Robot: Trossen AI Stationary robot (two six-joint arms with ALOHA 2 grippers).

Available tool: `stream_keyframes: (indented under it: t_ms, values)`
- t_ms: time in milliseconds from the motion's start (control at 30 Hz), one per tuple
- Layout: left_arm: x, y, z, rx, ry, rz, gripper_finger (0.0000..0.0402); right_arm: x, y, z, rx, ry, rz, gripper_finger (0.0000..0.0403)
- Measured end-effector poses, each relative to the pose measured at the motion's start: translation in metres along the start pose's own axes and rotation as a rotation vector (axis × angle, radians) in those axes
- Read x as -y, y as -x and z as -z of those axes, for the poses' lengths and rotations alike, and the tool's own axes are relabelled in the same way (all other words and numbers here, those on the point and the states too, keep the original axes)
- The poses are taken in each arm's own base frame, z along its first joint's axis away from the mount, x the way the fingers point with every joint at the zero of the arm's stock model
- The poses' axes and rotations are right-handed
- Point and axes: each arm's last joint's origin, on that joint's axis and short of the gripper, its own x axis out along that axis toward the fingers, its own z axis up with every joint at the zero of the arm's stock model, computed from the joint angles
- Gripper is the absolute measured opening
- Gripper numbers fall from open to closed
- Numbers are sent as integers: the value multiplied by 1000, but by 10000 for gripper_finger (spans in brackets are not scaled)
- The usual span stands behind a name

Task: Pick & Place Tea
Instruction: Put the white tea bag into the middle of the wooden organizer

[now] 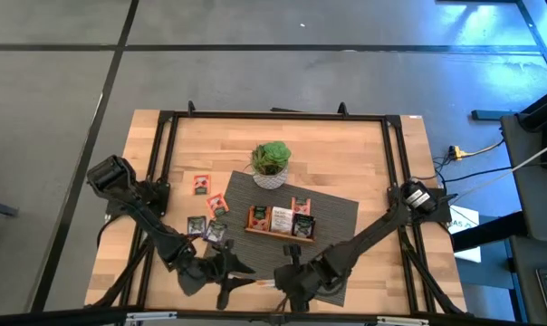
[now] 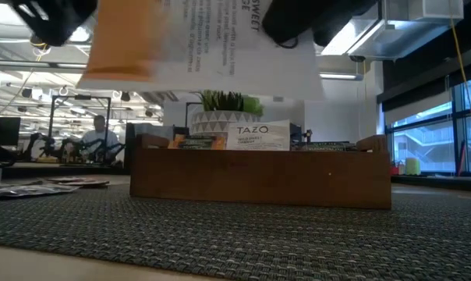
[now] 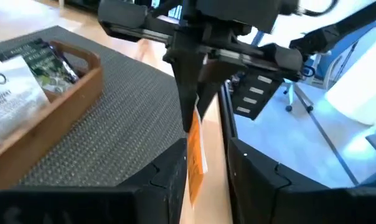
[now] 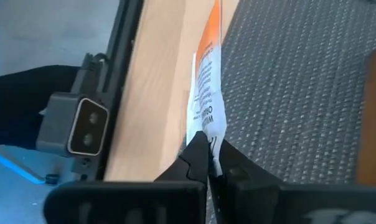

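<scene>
Right hand (image 4: 208, 149), low centre of the high view, is clamped shut on a white-and-orange tea sachet (image 4: 208, 93) hanging edgewise between the left hand's (image 3: 203, 171) part-open fingers, while the wooden tray (image 1: 280, 222) lies just above both hands.

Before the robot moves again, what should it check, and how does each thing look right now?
1. Right gripper shut on the white and orange sachet: ok, its fingers pinch one edge.
2. Left gripper clear of the sachet: cannot tell; the sachet hangs between its open fingers, contact unclear.
3. Sachet off the table: ok, the low view shows it hanging in the air above the mat.
4. Wooden tray in place on the mat: ok, upright, sachets standing in it.
5. Free room in the tray for this sachet: cannot tell.
6. Loose sachets left of the tray out of the way: ok.
</scene>
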Motion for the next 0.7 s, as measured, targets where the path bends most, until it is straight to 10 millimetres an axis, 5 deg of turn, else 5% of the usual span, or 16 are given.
stream_keyframes:
  t_ms: [700]
  values:
    - [-31,-24,-6,-208,-106,61,107,23,-5,-7,-18,1,38,5]
